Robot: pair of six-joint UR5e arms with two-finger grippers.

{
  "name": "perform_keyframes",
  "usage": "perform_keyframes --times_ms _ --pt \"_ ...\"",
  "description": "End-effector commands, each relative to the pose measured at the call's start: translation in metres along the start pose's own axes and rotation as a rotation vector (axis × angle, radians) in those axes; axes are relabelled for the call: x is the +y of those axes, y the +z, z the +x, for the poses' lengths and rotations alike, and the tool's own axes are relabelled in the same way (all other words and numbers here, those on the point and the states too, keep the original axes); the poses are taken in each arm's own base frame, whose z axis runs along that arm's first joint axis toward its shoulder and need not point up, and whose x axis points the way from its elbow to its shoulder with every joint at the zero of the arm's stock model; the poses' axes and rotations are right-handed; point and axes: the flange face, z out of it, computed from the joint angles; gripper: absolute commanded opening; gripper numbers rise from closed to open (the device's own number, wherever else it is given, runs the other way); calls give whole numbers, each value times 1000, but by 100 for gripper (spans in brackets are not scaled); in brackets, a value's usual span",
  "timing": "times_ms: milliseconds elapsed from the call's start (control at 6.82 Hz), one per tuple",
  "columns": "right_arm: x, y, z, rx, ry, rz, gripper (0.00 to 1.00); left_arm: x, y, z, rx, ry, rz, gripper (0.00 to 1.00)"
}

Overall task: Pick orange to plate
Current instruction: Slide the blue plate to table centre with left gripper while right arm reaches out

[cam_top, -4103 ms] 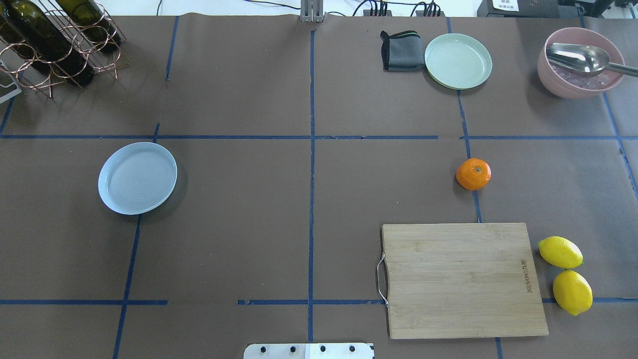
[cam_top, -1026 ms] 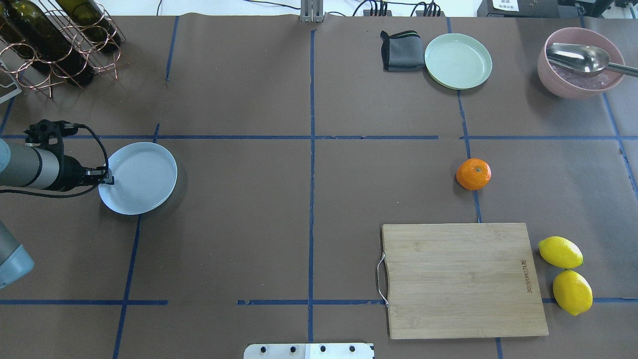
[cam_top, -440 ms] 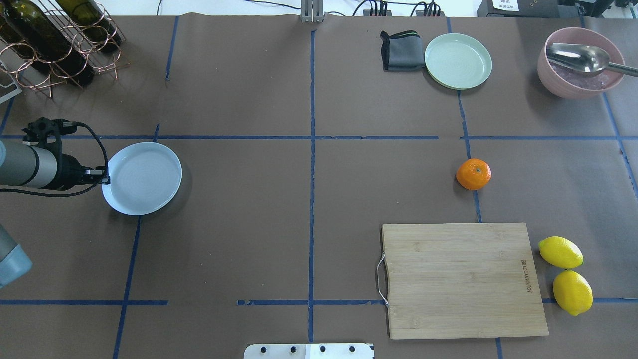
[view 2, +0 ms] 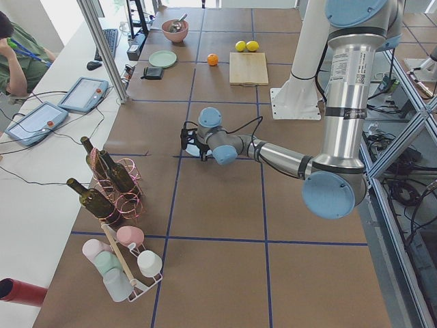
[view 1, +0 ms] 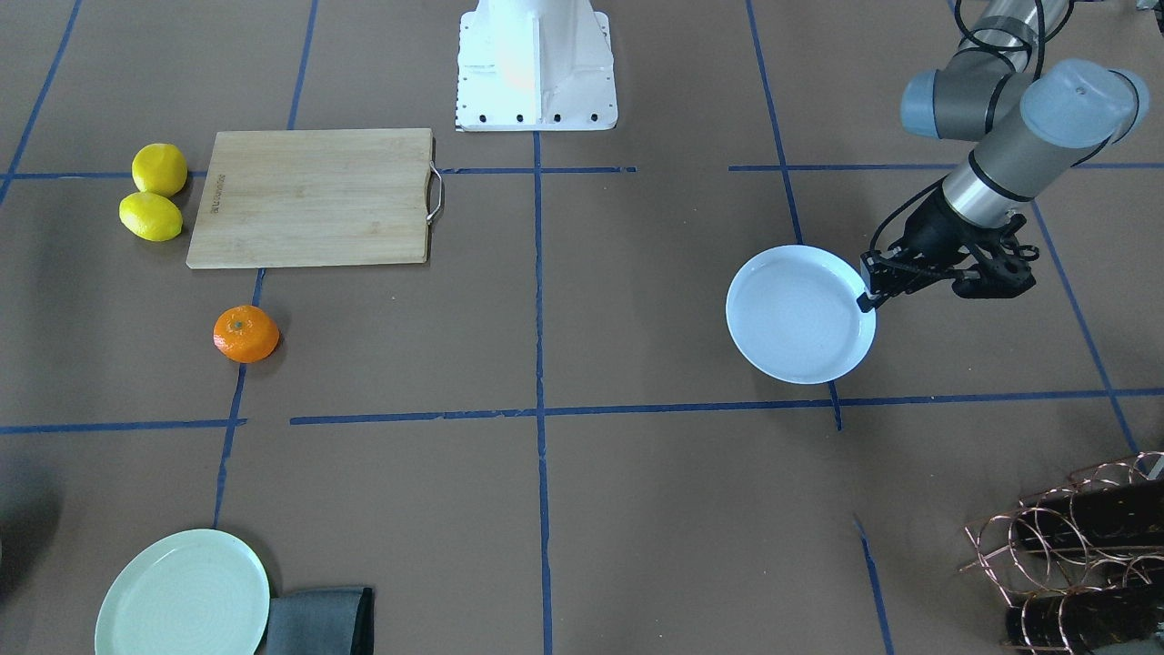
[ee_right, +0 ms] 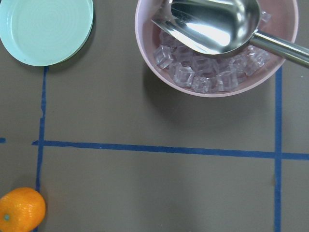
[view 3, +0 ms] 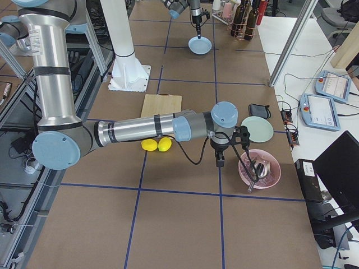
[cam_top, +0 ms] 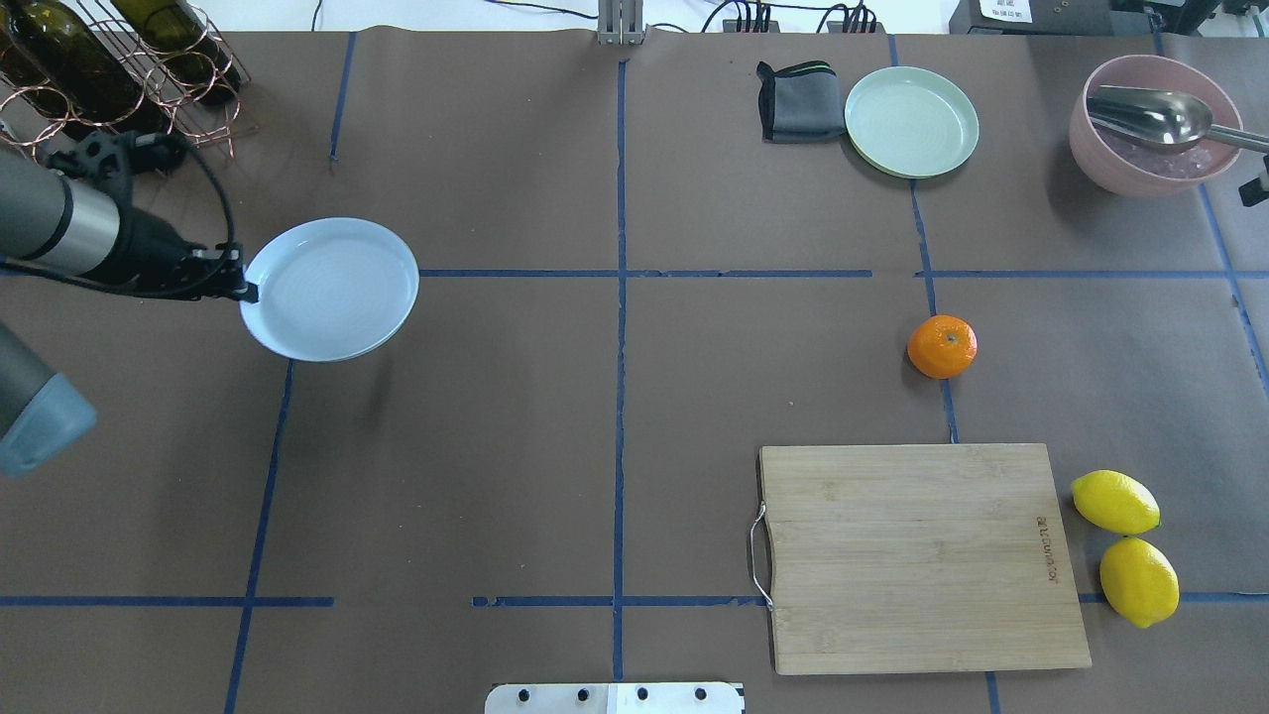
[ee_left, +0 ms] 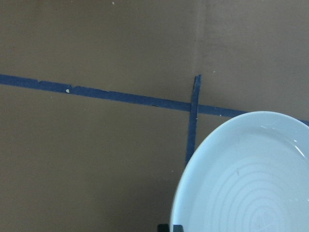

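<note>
I've got the left gripper (cam_top: 241,289) clamped on the left rim of the plate (cam_top: 337,293), holding it level and clear of the table (cam_top: 496,446), presumably to ferry it across. The orange (cam_top: 942,346) sits well to the right, just beyond the cutting board (cam_top: 922,555). The right gripper (view 3: 220,161) hovers by the ice bowl (cam_top: 1095,169); it is wide open.

Plainly a robotics lab, not a kitchen. Given away by the work table (cam_top: 496,446) papered in brown and gridded with blue tape (cam_top: 619,397), by the white pedestal (view 1: 536,64) bolted at its edge, by the big grey industrial arm (view 2: 348,89) with pale blue joint caps, and by the aluminium frame posts (view 2: 106,51). Flanked by white benches carrying teach pendants (view 2: 83,93), a keyboard (view 2: 109,41) and a dark monitor (view 3: 336,168), with an operator (view 2: 17,58) seated alongside.
</note>
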Motion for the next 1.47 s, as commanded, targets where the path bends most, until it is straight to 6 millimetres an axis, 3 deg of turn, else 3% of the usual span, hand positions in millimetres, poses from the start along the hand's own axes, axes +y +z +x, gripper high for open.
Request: perform_keyframes --times_ms 0,293,586,733,879,1026,1172,1319 --pt "-3 13 -60 -15 37 -17 100 1 22 116 58 -138 -53 0" --pt "-4 27 -116 28 56 4 100 73 89 194 50 -213 -27 0" --pt "2 44 -157 -2 74 16 100 114 130 240 46 -283 -4 0" --pt "9 64 -177 12 79 42 100 133 146 249 37 -277 9 0" --pt "14 73 -189 9 93 42 100 136 151 247 27 -275 5 0" --pt "16 76 -191 5 90 41 100 136 153 243 21 -269 5 27" --pt "18 80 -194 7 86 37 100 131 149 240 22 -260 12 99" --pt "23 91 -203 29 77 42 100 115 138 236 30 -236 28 100"
